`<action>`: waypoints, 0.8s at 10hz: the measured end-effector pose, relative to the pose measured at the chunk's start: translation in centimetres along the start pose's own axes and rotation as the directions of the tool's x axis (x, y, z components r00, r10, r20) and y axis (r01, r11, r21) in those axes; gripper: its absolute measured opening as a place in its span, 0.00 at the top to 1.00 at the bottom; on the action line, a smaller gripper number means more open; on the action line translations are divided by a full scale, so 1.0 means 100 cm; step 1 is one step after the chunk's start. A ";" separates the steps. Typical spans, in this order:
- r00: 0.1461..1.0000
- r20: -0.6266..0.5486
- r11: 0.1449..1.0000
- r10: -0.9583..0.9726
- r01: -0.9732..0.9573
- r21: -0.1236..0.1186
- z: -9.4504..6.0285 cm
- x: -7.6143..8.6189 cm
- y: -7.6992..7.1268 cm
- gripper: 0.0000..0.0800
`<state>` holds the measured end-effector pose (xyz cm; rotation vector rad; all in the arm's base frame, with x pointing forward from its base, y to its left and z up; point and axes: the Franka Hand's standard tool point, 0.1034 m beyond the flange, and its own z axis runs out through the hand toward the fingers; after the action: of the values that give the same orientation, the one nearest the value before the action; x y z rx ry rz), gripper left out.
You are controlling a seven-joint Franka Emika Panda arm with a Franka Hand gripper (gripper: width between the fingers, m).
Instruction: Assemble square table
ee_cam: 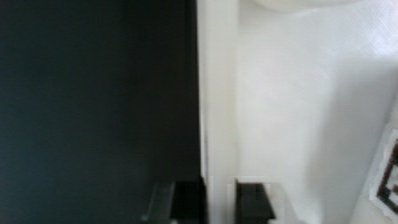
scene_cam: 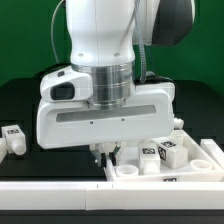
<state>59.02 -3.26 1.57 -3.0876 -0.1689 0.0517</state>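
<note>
Pinching the tray-like top [scene_cam: 126, 173] by its rim, narrow-set gripper [ee_cam: 217, 196]; tagged legs [scene_cam: 160, 153] inside.

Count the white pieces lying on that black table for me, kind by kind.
White plastic square tray-like top with raised rim: 1
Short white tagged block legs, in clear view: 3
Long white bar: 1
Total listed: 5, with more white pieces on the table
</note>
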 end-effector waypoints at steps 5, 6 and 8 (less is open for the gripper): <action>0.947 -0.029 0.947 0.321 -0.321 -0.002 0.001 0.005 -0.011 0.91; 0.955 -0.031 0.954 0.296 -0.297 -0.030 0.001 0.005 -0.011 0.91; 0.958 -0.037 0.957 0.286 -0.287 -0.037 0.001 0.005 -0.010 0.91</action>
<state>59.35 -2.17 1.53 -3.1250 0.2840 0.0097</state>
